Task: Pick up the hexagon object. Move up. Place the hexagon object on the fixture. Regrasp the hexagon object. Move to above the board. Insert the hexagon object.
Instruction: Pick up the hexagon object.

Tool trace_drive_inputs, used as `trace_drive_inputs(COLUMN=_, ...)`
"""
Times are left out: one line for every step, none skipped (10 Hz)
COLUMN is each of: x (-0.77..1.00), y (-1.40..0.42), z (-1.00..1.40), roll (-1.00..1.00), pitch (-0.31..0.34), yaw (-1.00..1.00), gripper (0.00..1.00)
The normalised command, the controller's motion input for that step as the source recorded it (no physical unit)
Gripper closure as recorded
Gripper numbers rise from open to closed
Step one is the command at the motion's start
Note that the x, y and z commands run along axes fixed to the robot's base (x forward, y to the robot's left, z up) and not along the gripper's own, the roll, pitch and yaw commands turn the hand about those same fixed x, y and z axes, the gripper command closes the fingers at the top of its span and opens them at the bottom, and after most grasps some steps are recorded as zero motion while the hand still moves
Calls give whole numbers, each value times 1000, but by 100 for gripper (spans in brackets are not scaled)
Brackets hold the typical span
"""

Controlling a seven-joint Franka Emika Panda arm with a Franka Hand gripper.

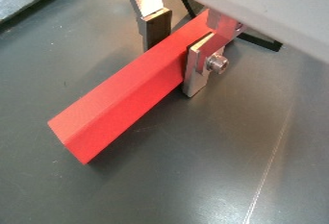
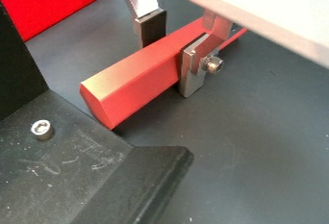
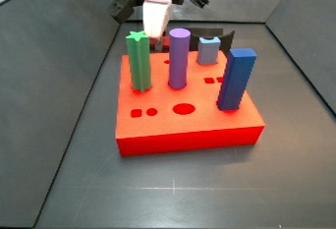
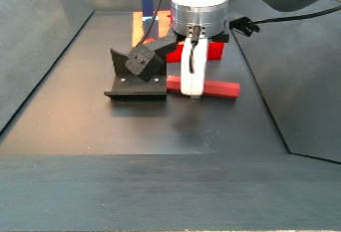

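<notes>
The hexagon object is a long red prism lying flat on the dark floor, also seen in a side view, just right of the black fixture. My gripper is down at floor level and shut on it near its middle. The dark far pad sits against one side and the silver near finger against the other. In a wrist view the peg points at the fixture's base. The red board stands behind the gripper.
The board carries a green star-topped peg, a purple round peg, a short grey-blue peg and a tall blue peg. A corner of the board lies close behind the fingers. Dark enclosure walls rise on both sides.
</notes>
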Motion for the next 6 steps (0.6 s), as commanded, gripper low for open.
trace_drive_inputs(x=0, y=0, z=0, roll=0, pitch=0, yaw=0, gripper=100)
trace_drive_inputs(x=0, y=0, z=0, roll=0, pitch=0, yaw=0, gripper=100)
trace_drive_inputs(x=0, y=0, z=0, roll=0, pitch=0, yaw=0, gripper=100)
trace_drive_inputs(x=0, y=0, z=0, roll=0, pitch=0, yaw=0, gripper=100)
trace_drive_inputs(x=0, y=0, z=0, roll=0, pitch=0, yaw=0, gripper=100)
trace_drive_inputs(x=0, y=0, z=0, roll=0, pitch=0, yaw=0, gripper=100)
